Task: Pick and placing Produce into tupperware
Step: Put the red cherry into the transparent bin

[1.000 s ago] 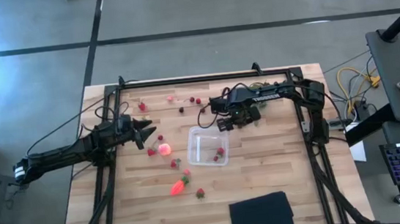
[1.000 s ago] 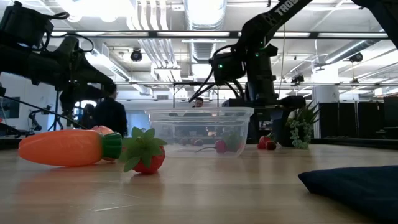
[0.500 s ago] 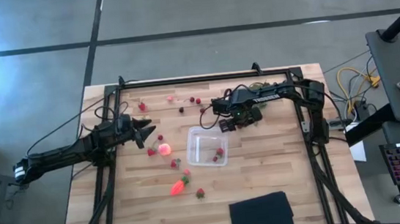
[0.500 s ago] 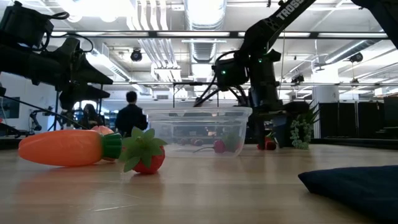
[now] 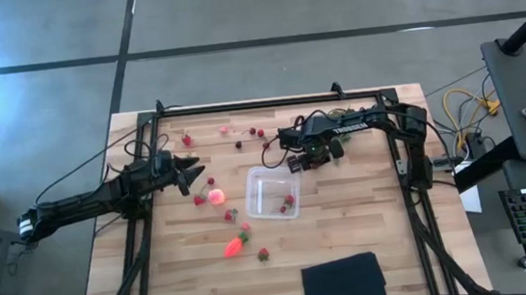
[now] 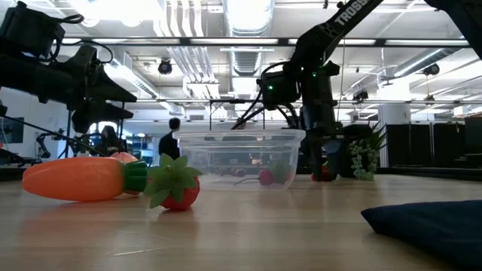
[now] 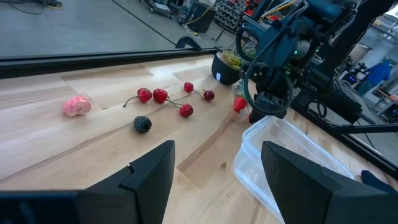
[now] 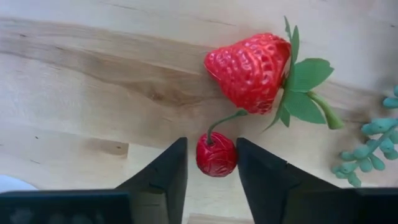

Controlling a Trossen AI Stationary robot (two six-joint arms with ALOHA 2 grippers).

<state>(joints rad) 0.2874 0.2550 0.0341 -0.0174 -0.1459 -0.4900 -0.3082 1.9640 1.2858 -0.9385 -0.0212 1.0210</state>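
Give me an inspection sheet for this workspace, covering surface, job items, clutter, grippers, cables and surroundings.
Surface: wooden table, dry.
Job's things: clear container holds a few berries; carrot, round fruit, cherries and a strawberry lie outside.
Clutter: black cloth; small green plant.
Grippers: right gripper down at the table, fingers either side of a cherry, not yet closed; left gripper waits open by the left edge.
Cables: yellow and black leads beside the table.
Surroundings: a person stands far behind.

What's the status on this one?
Right gripper open, straddling a cherry beside the tub. Left gripper open, waiting over table's left. Strawberry close by, not blocking.
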